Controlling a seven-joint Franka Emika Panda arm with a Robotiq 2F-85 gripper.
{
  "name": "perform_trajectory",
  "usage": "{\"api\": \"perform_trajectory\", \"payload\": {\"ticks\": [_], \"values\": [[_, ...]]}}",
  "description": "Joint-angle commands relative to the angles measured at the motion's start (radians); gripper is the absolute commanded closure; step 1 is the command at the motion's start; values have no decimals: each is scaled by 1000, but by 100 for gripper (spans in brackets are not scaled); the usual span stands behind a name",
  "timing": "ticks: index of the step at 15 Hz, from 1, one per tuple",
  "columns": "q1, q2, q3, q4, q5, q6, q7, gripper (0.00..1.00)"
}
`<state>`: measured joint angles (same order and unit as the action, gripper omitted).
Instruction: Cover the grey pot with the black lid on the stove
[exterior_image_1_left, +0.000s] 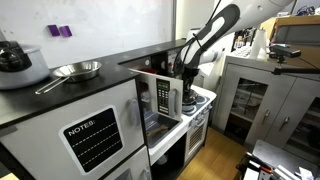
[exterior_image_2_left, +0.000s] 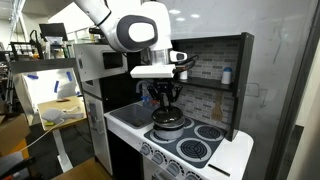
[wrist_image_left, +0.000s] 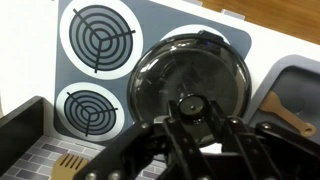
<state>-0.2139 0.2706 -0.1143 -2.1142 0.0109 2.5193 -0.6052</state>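
Observation:
In the wrist view the round black lid (wrist_image_left: 190, 60) fills the middle, and my gripper (wrist_image_left: 190, 108) is shut on the lid's small knob. The lid hides the grey pot in this view. In an exterior view the gripper (exterior_image_2_left: 165, 104) points straight down over the white stove (exterior_image_2_left: 215, 158), with the lid (exterior_image_2_left: 167, 117) under it. The small grey pot (exterior_image_2_left: 168, 129) stands below the lid on a front burner. I cannot tell whether the lid rests on the pot's rim. From the other side, the gripper (exterior_image_1_left: 187, 88) hangs above the stove (exterior_image_1_left: 203, 98).
Two free burners (wrist_image_left: 100, 35) (wrist_image_left: 86, 106) lie beside the lid. A wooden fork (wrist_image_left: 70, 162) hangs on the brick backsplash, and a sink (wrist_image_left: 298, 80) holds a wooden spoon (wrist_image_left: 287, 116). On the black counter stand a silver pan (exterior_image_1_left: 76, 70) and a large dark-lidded pot (exterior_image_1_left: 16, 62).

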Motion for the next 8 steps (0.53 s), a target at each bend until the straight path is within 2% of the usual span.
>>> {"api": "perform_trajectory", "payload": {"ticks": [1, 8], "values": [[-19, 32, 22, 39, 8, 6, -8, 92], [-23, 57, 33, 65, 9, 0, -14, 92]]}}
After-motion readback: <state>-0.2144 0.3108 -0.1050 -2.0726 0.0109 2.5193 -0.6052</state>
